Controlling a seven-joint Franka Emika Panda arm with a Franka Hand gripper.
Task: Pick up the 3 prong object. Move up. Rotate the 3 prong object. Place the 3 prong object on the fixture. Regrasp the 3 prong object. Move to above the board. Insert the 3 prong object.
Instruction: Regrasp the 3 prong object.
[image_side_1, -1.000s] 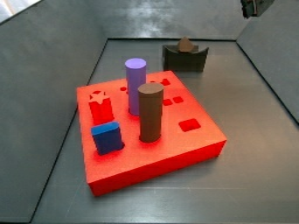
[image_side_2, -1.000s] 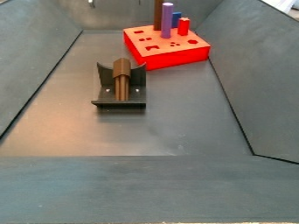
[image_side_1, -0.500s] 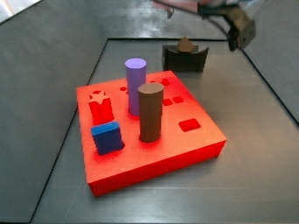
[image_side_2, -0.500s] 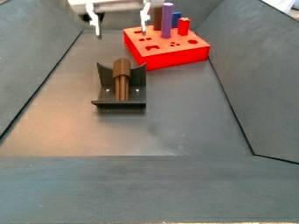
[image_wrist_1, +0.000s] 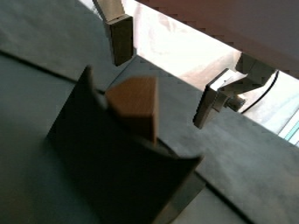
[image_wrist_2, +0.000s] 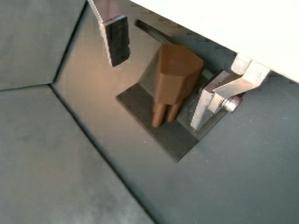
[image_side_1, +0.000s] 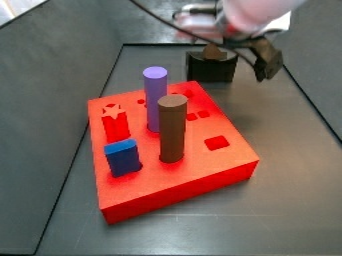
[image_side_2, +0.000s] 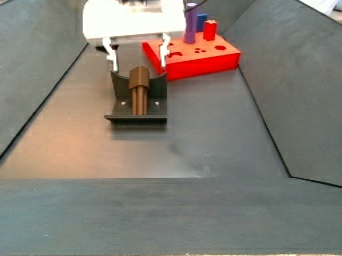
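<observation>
Above the fixture (image_side_2: 136, 100) you see the gripper (image_wrist_2: 162, 77), its jaws standing apart, one silver finger on each side of the 3 prong object (image_wrist_2: 172, 81) and touching nothing. The piece rests in the curved notch of the fixture, and in both wrist views it lies between the fingers but is not held.

I judge that the object is light and stiff, a hard brown piece with flat facets and short stubs at one end. You should take it on two opposite flat sides of the body, not on the stubs. Its surface looks smooth, so it may slip if the pads close off centre.

The fixture is a matte dark block. Beyond it stands the board (image_side_2: 201, 57), red and thick, on a dull grey floor.
</observation>
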